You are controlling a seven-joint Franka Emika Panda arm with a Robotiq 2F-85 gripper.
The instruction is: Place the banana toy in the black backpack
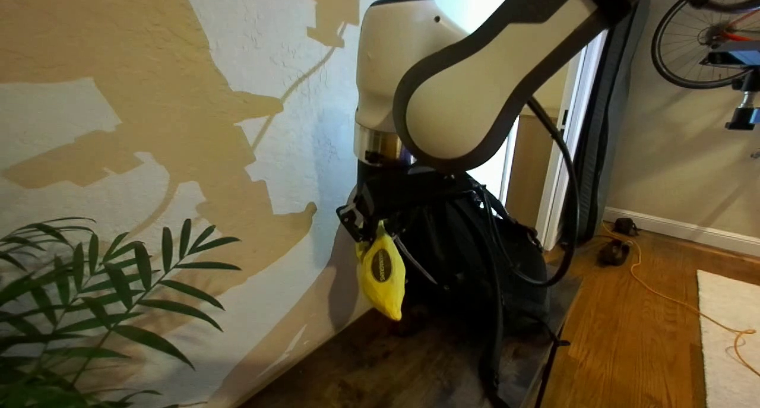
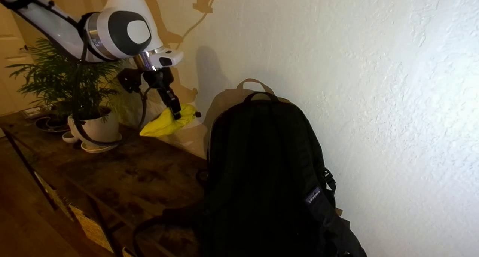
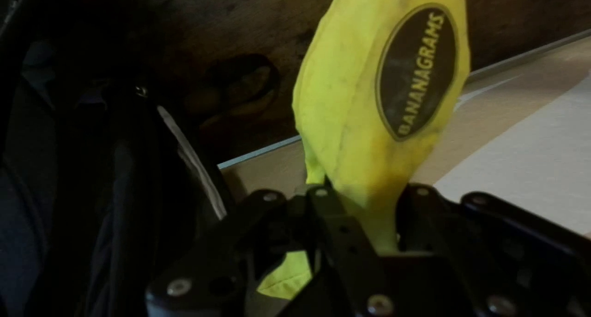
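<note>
Status from where I stand: pick-up complete, placement outstanding. The claw is closed around the banana near its dark-tipped end and holds it above the bench, outside the backpack — beside it, with a visible gap in an exterior view. Remaining steps, in my judgement: traverse to the backpack, lower, release, withdraw. Whether the backpack is unzipped cannot be confirmed; the wrist view shows only a pale strip along its edge. Clearances: the wall stands close behind banana and backpack, limiting travel that way. The top handle and dangling strap are likely snag points. Most room appears to lie over the backpack — the plant pot sits well apart from it.
</note>
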